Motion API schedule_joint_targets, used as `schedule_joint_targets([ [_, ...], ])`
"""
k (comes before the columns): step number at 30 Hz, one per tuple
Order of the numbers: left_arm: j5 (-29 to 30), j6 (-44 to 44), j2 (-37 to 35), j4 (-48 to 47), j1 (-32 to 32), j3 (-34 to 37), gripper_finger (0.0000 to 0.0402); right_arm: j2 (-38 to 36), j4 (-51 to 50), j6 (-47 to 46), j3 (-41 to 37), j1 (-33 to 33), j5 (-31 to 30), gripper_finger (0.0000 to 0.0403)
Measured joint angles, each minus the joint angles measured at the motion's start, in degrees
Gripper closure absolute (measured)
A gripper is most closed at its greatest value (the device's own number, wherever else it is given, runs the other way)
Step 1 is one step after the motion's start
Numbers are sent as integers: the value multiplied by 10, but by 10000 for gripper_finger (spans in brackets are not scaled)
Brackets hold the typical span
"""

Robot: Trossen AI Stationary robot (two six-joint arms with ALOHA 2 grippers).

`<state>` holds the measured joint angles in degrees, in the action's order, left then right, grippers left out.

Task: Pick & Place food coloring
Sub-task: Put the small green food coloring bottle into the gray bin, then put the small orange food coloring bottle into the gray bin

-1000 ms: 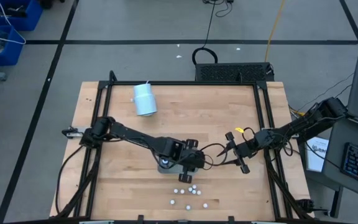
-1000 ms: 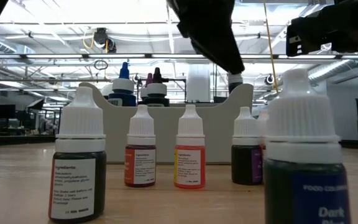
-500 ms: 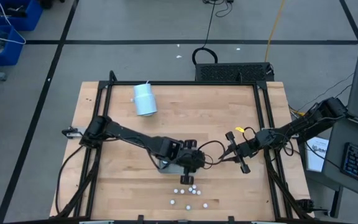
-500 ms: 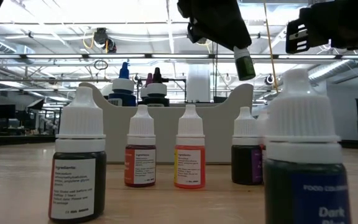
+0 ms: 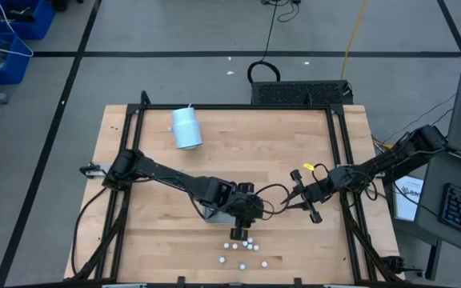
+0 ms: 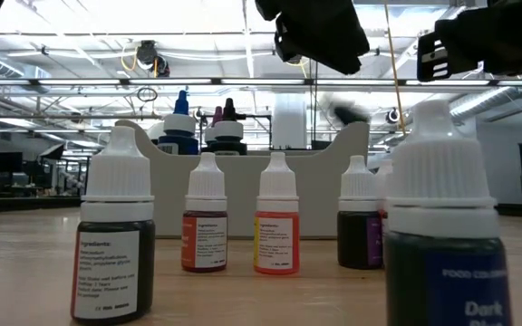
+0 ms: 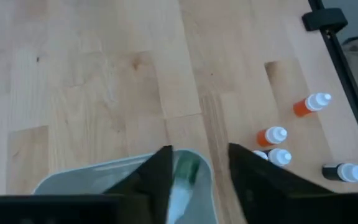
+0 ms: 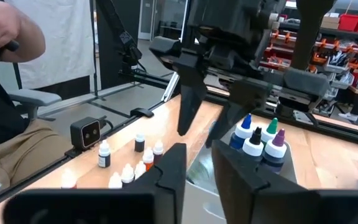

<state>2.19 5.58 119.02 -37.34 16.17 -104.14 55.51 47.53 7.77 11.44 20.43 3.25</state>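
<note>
Here the left gripper (image 5: 246,210) hangs over the grey tray (image 7: 104,180), fingers parted, a green bottle (image 7: 185,177) dropping free between them into it. The right gripper (image 5: 294,198), just beside the tray, holds nothing, fingers slightly apart. White-capped bottles (image 5: 242,250) stand near the tray.

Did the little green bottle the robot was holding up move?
Yes. The green bottle has left the left gripper, whose fingers now stand apart, and is dropping past the rim of the grey tray below it.

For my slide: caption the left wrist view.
Left gripper jaws open over the grey rectangular tray, a green bottle dropping between them.
</note>
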Motion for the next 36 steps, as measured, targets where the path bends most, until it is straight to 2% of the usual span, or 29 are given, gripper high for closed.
schedule_joint_targets([
  [3,11,0,0,3,0,0,177,0,0,0,0,0,0,304],
  [6,13,-8,0,5,0,0,137,0,-2,2,0,0,0,289],
  [9,17,-6,0,14,0,0,122,0,-2,3,0,0,0,285],
  [12,29,-6,0,14,1,0,125,0,-2,3,0,0,0,289],
  [16,23,-4,0,12,1,0,165,0,-2,4,0,0,-1,300],
  [20,-36,20,0,12,11,0,224,0,-2,4,0,0,-1,309],
  [23,-70,19,0,10,35,0,284,0,-2,4,0,0,-1,313],
  [27,-79,17,0,9,67,0,379,0,-2,4,0,0,-1,314],
  [29,-75,17,0,10,81,0,391,0,-2,4,0,0,-1,314],
  [36,-64,41,0,12,119,0,368,0,-2,4,0,0,-1,314],
])
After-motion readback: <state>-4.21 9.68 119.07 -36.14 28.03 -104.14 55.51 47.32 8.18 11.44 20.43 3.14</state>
